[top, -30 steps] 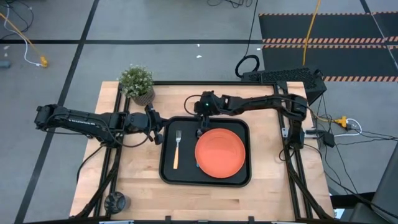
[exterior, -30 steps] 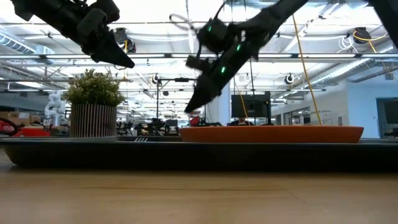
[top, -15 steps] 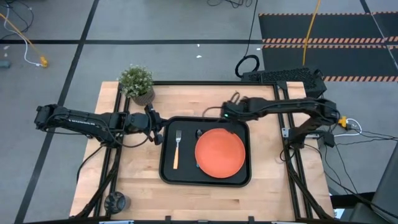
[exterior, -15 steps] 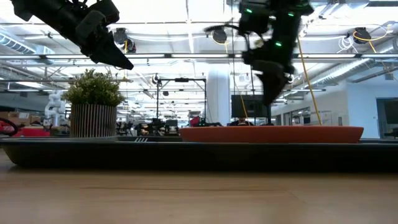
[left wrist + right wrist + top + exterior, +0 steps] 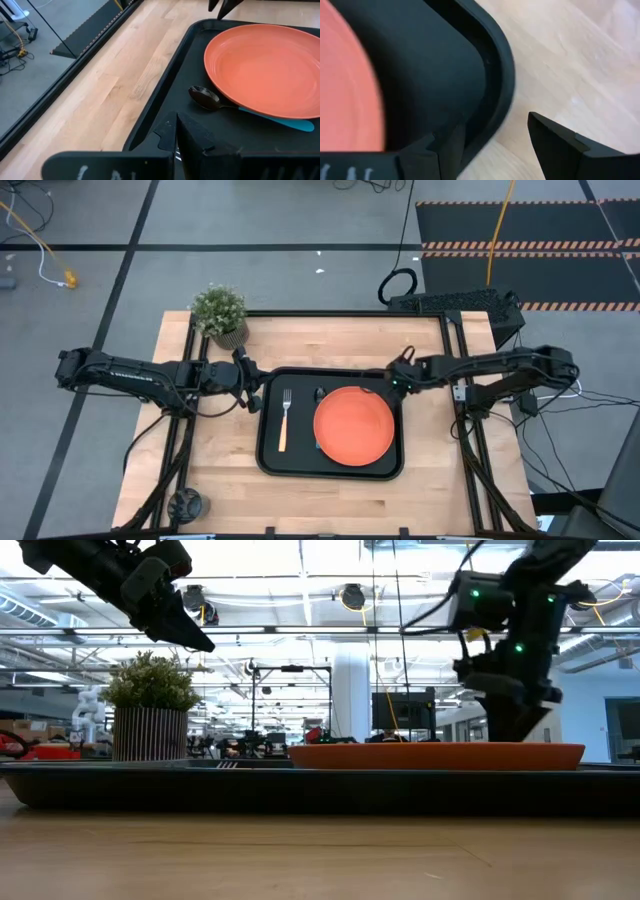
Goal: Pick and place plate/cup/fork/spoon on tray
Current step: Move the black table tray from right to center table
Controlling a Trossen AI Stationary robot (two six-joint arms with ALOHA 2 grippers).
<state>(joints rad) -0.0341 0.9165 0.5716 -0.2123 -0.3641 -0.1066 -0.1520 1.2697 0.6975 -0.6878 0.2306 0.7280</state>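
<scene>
The black tray [image 5: 268, 460] lies mid-table. On it lie the orange plate [image 5: 353, 426], the fork [image 5: 283, 420] to the plate's left, and the spoon [image 5: 202, 96], its blue handle [image 5: 280, 120] partly under the plate's left rim. The dark blue cup [image 5: 186, 503] stands at the table's near left corner. My right gripper [image 5: 397, 383] is open and empty over the tray's far right corner [image 5: 495, 65]. My left gripper [image 5: 256, 392] is shut and empty above the tray's far left corner.
A grey pot with a green plant [image 5: 220, 312] stands at the table's far left corner. Bare wood lies in front of the tray [image 5: 330, 500] and to its right [image 5: 430, 440].
My right gripper has moved from over the spoon's bowl at the tray's far middle toward the table's right edge, ending over the tray's far right corner. The plate, fork and spoon have stayed where they were.
</scene>
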